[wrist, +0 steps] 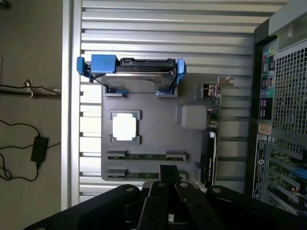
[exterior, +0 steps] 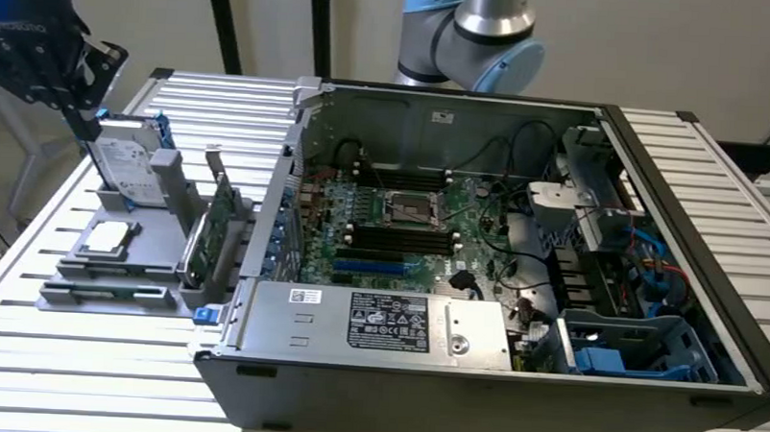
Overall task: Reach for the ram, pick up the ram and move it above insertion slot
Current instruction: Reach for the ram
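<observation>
- Slatted metal table (exterior: 694,160), pale wall behind. In the wrist view, bare floor beside the table with a black cable and power brick (wrist: 38,148).
- Open computer case (exterior: 482,392) lies on the table with the motherboard (exterior: 398,216) exposed. The long black memory slots (exterior: 403,239) on it look unfilled.
- Grey fixture tray (wrist: 158,136) sits just beside the case, on the exterior view's left.
- In the tray: a silver hard drive (wrist: 139,85) standing in a blue caddy, a processor chip (wrist: 124,128) lying flat, and an expansion card (wrist: 214,120) on edge on the side nearest the case.
- The ram (wrist: 144,175) stands on its long edge in a holder at the tray end opposite the hard drive. A second stick (wrist: 146,156) stands parallel just beside it, towards the chip.
- My gripper (wrist: 168,173) hangs well above the tray; in the exterior view it is up over the hard drive end.
- My fingertips look closed together with nothing between them.
- No contact with the ram; in the wrist view my tips overlap its holder near one end.
</observation>
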Robot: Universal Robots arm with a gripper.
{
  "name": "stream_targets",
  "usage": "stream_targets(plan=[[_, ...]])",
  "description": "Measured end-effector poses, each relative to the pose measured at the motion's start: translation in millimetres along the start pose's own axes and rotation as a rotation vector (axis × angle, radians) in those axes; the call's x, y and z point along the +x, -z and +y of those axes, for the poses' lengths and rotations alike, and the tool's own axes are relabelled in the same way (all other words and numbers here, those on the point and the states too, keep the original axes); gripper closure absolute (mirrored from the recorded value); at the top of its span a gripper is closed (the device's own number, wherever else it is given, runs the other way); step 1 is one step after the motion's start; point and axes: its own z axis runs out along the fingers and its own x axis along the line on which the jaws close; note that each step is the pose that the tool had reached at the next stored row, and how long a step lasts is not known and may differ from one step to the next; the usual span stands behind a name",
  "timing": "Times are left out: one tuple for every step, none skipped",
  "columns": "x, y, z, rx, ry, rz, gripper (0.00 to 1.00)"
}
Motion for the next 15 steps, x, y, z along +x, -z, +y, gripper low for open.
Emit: stream_targets(plan=[[0.3,0.0,-3.2,-0.0001,0.000,-0.0001,0.89],[1.1,-0.1,-6.3,-0.0001,0.000,-0.0001,0.89],[2.1,-0.3,-8.8,-0.0001,0.000,-0.0001,0.89],[3.4,-0.4,-11.6,0.0000,0.000,0.0000,0.89],[4.8,-0.8,-14.6,-0.0001,0.000,-0.0002,0.89],[6.2,-1.1,-17.2,-0.0001,0.000,-0.0001,0.89],[7.7,-1.5,-19.7,0.0000,0.000,-0.0001,0.89],[9.3,-2.0,-22.4,0.0000,0.000,-0.0001,0.89],[10.5,-2.4,-24.8,0.0000,0.000,0.0000,0.89],[11.6,-2.9,-27.2,0.0000,0.000,0.0000,0.89],[12.3,-3.4,-29.3,0.0000,0.000,-0.0001,0.89],[12.8,-3.9,-31.0,-0.0001,0.000,-0.0001,0.89],[13.3,-4.3,-32.9,0.0000,0.000,0.0000,0.89],[13.7,-4.8,-35.5,0.0000,0.000,0.0000,0.89],[14.0,-5.1,-37.7,0.0001,0.000,0.0000,0.89]])
